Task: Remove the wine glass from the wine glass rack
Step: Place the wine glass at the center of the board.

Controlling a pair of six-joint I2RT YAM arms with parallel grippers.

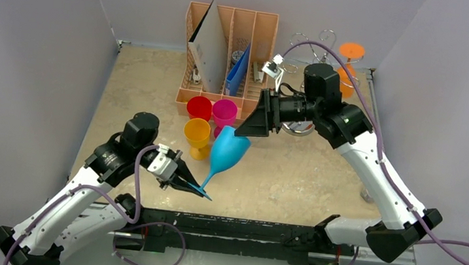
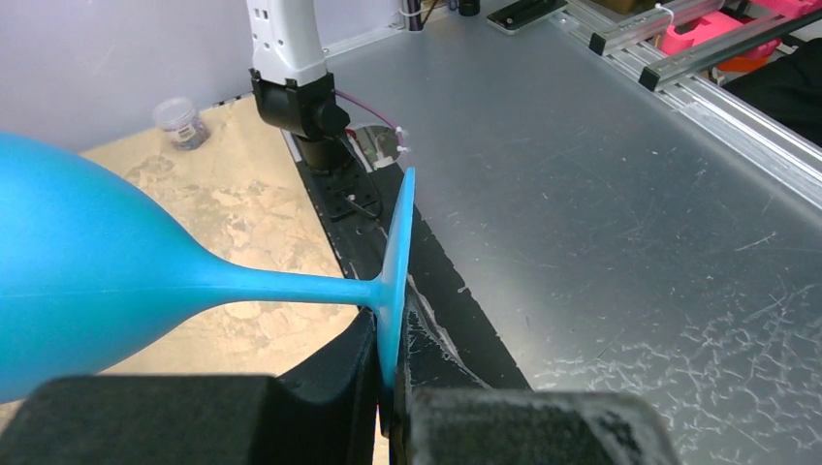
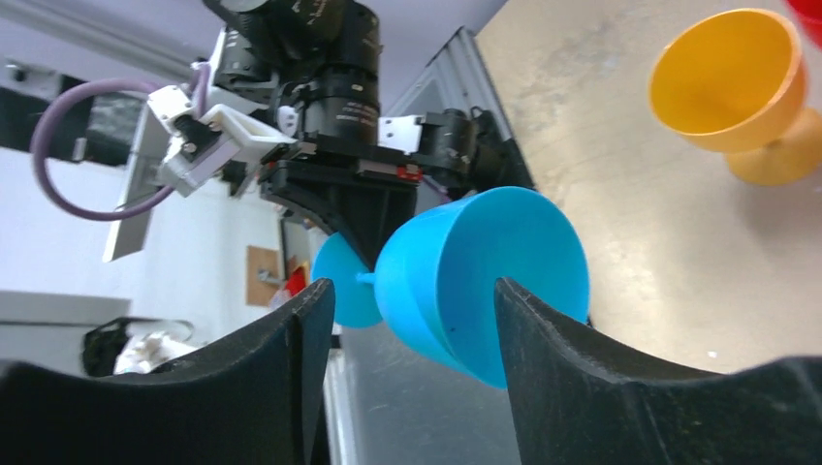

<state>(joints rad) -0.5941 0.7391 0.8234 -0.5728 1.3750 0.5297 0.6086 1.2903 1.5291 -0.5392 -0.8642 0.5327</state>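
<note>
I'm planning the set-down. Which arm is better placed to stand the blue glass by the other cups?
Left. The left gripper is shut on the foot of the blue glass; the right gripper stands open at the bowl, gripping nothing.

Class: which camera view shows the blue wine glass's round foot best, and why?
Left wrist: the foot is close, edge-on, pinched in the left gripper. The top view shows only a small sliver; the right wrist view shows part of its disc behind the bowl.
</note>
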